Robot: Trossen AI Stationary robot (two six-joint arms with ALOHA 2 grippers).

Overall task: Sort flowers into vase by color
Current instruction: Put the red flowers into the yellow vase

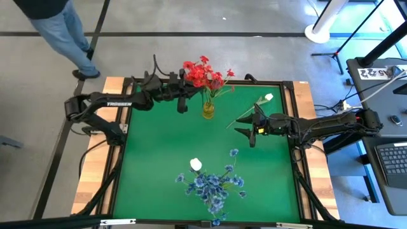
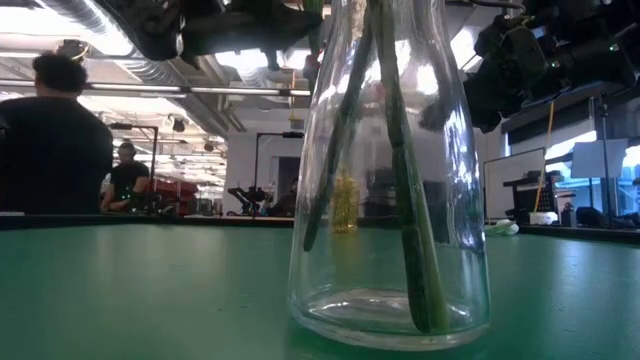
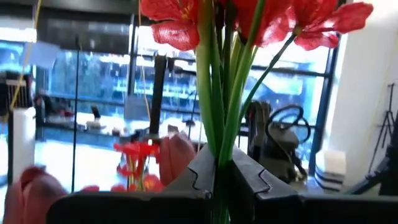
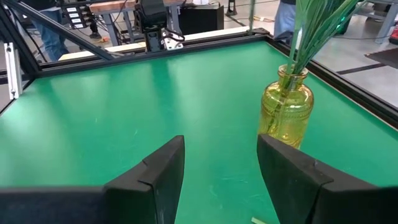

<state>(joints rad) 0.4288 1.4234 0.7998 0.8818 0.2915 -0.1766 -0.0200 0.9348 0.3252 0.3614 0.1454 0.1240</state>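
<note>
A bunch of red flowers [image 1: 203, 73] stands over a small yellow vase [image 1: 208, 109], and green stems go down into the vase's neck [image 4: 291, 74]. My left gripper [image 1: 188, 89] comes in from the table's left and is shut on those stems. My right gripper [image 1: 248, 131] hovers open to the right of the yellow vase [image 4: 289, 112], touching nothing. A white flower [image 1: 268, 97] lies flat on the mat, with its stem running toward my right gripper. Near the table's near edge, a clear vase [image 2: 390, 200] holds blue flowers [image 1: 213, 184] and a white bud [image 1: 196, 165]. My left gripper [image 3: 224, 180] pinches several green stems of the red bunch [image 3: 217, 124] between its two fingers, some way below the blooms. The fingers come level from the table's left and lie across the stems. The bunch stands upright, blooms above the fingers.
The green mat has open room on its left half and between the two vases. A dark frame rims the table [image 1: 289, 84]. A person stands beyond the far left corner [image 1: 63, 28]. More people show in the room behind [image 2: 50, 130].
</note>
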